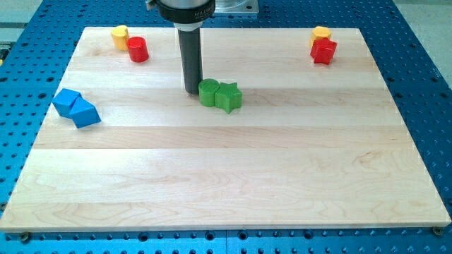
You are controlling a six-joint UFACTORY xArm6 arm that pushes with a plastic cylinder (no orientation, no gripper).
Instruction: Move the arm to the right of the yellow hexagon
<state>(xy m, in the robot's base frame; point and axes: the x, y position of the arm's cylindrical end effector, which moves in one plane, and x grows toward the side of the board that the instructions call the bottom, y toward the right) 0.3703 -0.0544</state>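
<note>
Your tip [191,91] touches the green cylinder [208,93], well short of the yellow hexagon [321,32]. There is no pincer, only a bare rod. Sweep straight right and you risk shoving the cylinder and green star [228,97], or clipping the red block [323,51].

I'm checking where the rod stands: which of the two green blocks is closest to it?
The round green cylinder, on the view's left of the pair: my tip sits right against it, while the green star lies beyond it.

Two green blocks sit touching just above the frame's centre: a green cylinder [208,92] on the left, a green star [229,97] on the right. At left, two blue blocks [76,108] touch. A red cylinder [138,49] lies upper left, a red star [323,51] upper right, all on the pale wooden tabletop [226,176].
</note>
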